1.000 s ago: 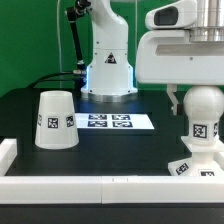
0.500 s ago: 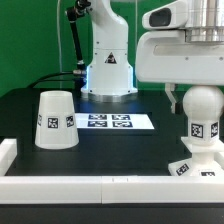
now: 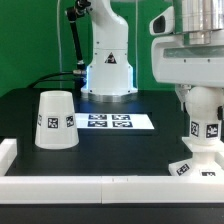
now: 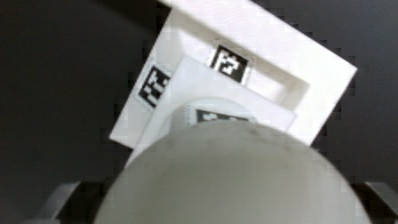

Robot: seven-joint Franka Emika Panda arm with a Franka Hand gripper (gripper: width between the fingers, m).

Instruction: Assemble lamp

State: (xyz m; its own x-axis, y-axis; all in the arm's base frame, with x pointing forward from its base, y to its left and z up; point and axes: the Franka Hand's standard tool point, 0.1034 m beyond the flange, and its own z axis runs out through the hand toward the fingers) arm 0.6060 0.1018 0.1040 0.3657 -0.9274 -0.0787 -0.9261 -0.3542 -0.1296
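Three lamp parts show in the exterior view, where the hand [image 3: 203, 92] has stayed over the bulb [image 3: 204, 115] seated on the base [image 3: 196, 165], its grip indeterminate, the shade [image 3: 56, 120] upturned, contents unseen, on the tabletop [image 3: 110, 150]; the wrist view confirms bulb above base.

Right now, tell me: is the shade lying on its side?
No, the shade stands upright on its wide rim on the table, beside the marker board.

Open tabletop [image 3: 120, 150] between shade [image 3: 55, 120] and bulb [image 3: 205, 105].
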